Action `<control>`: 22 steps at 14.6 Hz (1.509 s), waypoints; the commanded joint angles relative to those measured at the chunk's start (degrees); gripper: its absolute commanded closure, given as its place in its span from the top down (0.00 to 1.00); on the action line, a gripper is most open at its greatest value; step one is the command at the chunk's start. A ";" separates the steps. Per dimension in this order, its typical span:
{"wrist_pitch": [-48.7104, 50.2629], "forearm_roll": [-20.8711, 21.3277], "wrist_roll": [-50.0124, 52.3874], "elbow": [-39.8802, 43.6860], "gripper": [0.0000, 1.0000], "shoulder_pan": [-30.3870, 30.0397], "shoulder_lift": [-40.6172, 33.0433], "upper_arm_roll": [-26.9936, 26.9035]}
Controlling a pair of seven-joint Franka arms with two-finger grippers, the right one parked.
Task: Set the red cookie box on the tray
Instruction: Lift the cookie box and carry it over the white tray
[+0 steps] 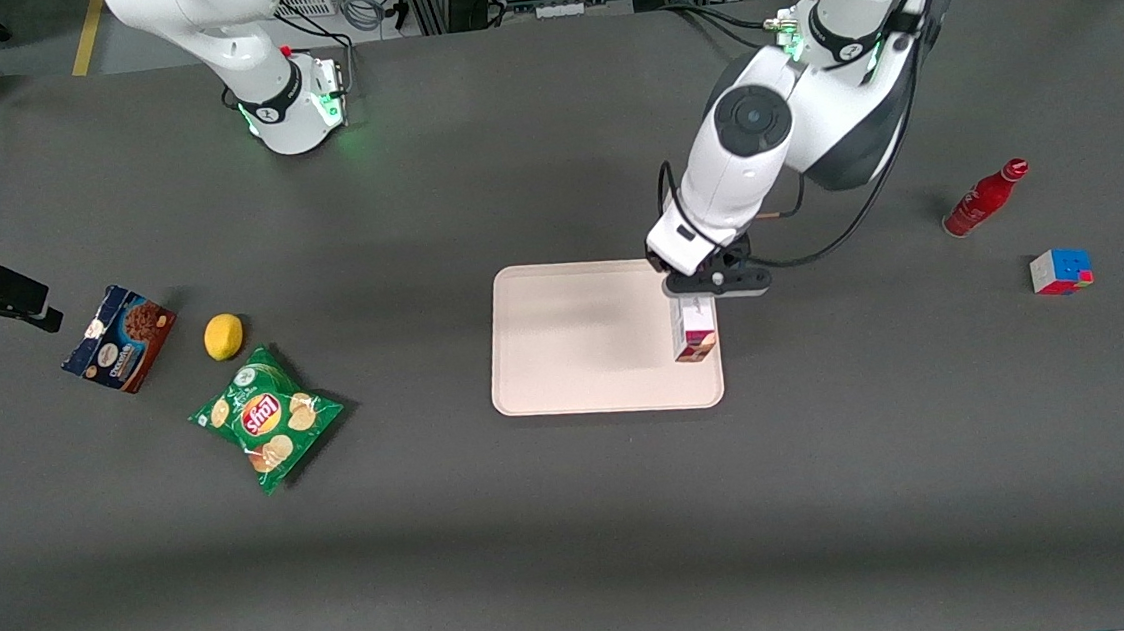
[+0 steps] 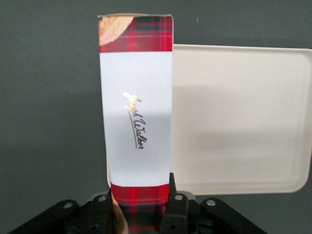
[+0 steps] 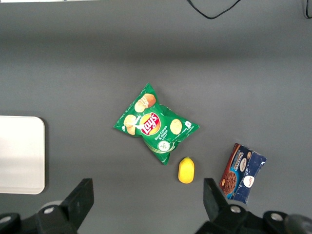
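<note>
The gripper [image 1: 693,297] is closed on one end of the red cookie box [image 1: 694,335], with a finger pressed on each long side. The box is held above the pale-pink tray [image 1: 574,345], near the edge that is toward the working arm's end of the table. The box does not touch the tray. A red bottle [image 1: 984,198] and a colour cube [image 1: 1061,271] lie toward the working arm's end, well apart from the tray.

Front view looks down from high over the whole table [image 1: 578,515]; both wrist views face downward closer, sharing the tray [image 2: 243,122].
</note>
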State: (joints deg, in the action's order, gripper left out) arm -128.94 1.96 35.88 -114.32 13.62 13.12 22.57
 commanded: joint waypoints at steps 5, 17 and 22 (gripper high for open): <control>-8.61 11.04 8.77 0.94 0.02 1.59 10.69 -0.16; -13.18 14.74 8.86 1.12 0.03 1.50 16.50 -0.42; -12.75 14.74 8.86 2.70 0.03 1.41 16.59 -0.68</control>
State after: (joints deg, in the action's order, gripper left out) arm -141.73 15.27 42.97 -113.82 14.50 28.90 22.36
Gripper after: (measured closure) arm 0.634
